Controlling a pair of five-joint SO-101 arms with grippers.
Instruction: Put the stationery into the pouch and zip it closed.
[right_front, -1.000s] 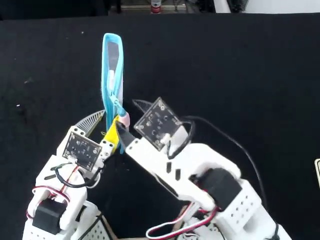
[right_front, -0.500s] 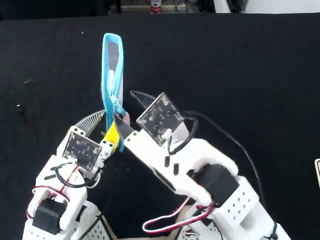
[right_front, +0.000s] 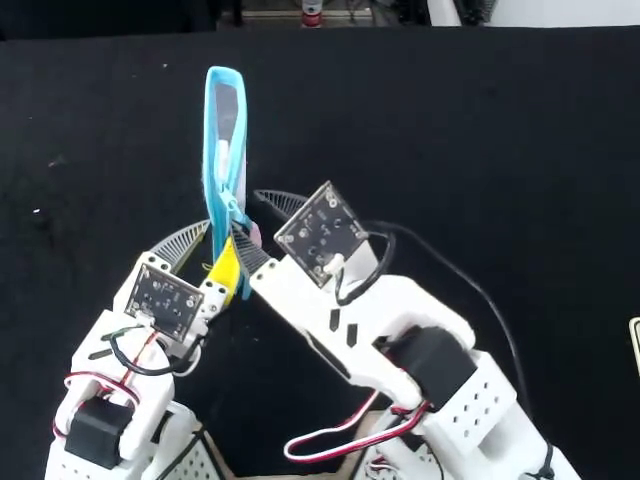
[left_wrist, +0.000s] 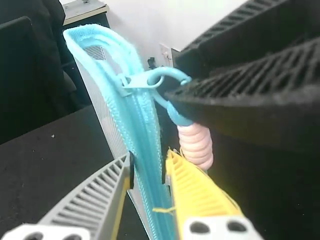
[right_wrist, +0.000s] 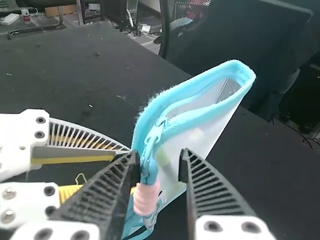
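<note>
The light blue pouch (right_front: 222, 150) is held on its edge above the black table, its mesh window showing a pale item (right_wrist: 198, 135) inside. My left gripper (left_wrist: 147, 170) is shut on the pouch's near end, one grey and one yellow finger (left_wrist: 192, 192) pressing its sides. From the right, my right gripper (right_wrist: 159, 162) stands open astride the zipper line. The blue zipper pull (right_wrist: 150, 167) and its pink coil (right_wrist: 144, 196) lie between the black fingers, against one of them. In the high view the right gripper (right_front: 250, 222) sits just past the left gripper (right_front: 226, 268).
Black cloth covers the table (right_front: 480, 150). A pale object (right_front: 635, 340) pokes in at the right edge. A small yellow wire clip (right_wrist: 80, 178) lies near the left gripper. Dark chairs (right_wrist: 240, 30) stand beyond the table.
My right gripper has partly closed and shifted a little farther along the pouch, taking the zipper pull between its fingers. The left gripper and pouch have stayed put.
</note>
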